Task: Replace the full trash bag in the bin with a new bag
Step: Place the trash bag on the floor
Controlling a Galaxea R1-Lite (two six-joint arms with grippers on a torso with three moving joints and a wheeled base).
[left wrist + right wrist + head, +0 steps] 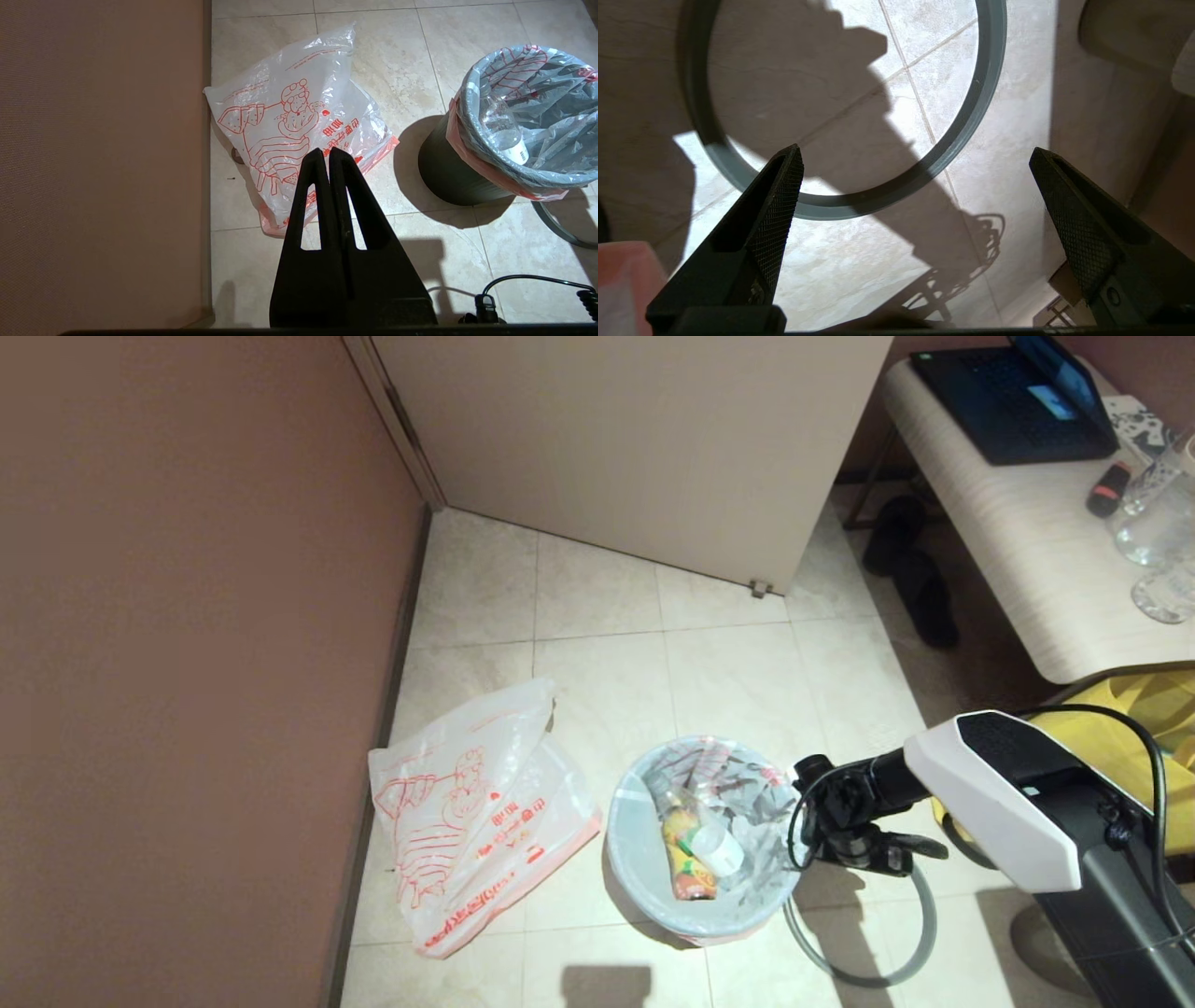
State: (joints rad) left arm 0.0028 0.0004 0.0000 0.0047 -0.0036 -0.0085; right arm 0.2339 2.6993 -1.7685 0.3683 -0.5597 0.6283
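Observation:
The black bin (pixel 653 915) stands on the tiled floor, lined with the full trash bag (pixel 738 803), whose pink band folds over the rim. A yellow-orange packet (pixel 686 863) and a clear bottle lie inside. Its grey hoop (pixel 920 943) lies off the bin, flat on the floor to its right. The new bag (pixel 485 812), with its red cartoon drawing, lies flat near the left wall. My right gripper (pixel 859 854) hangs open just right of the bin's rim, above the hoop (pixel 971 121), holding nothing. My left gripper (pixel 324 151) is shut and empty, above the new bag's (pixel 289 116) near edge, with the bin (pixel 448 172) off to one side.
A brown wall (pixel 187 663) runs along the left, with a pale door (pixel 635 439) at the back. A bench (pixel 1018 551) at the right carries a laptop and glassware. A yellow tote (pixel 1148 719) and dark slippers (pixel 915 579) sit by it.

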